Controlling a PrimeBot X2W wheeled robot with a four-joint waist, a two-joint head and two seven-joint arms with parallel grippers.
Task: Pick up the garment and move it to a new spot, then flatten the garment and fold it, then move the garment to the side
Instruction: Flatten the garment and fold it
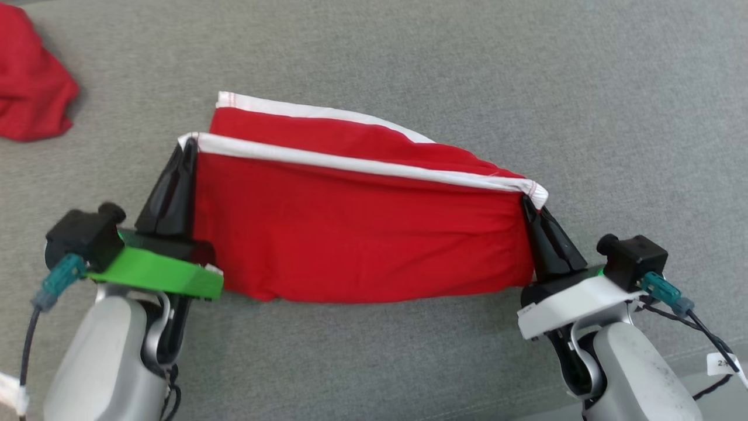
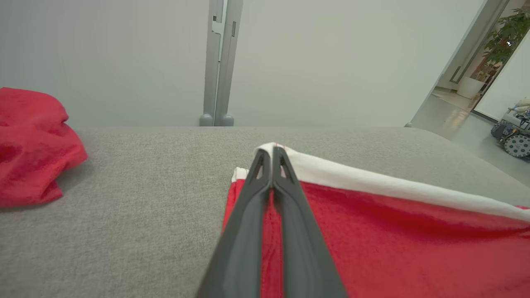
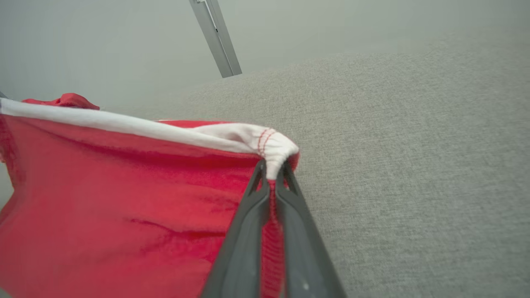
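Across the middle of the grey fabric surface [image 1: 409, 58], in the head view, the red garment [image 1: 356, 234] with a white band along its top edge is held stretched between the two grippers. At the garment's 9 o'clock end the left gripper [image 1: 188, 146] has its two dark fingers pressed together on the corner of the band; the left wrist view shows the white edge pinched right at their tips. At the 3 o'clock end the right gripper [image 1: 527, 202] is clamped the same way, and its wrist view shows the stitched white hem bunched over the fingertips. A second white-edged layer of the garment shows behind the near one, toward 12 o'clock. Whether the lower edge at 6 o'clock touches the surface cannot be told. A crumpled red cloth [image 1: 29, 88] lies well apart at 10 o'clock.
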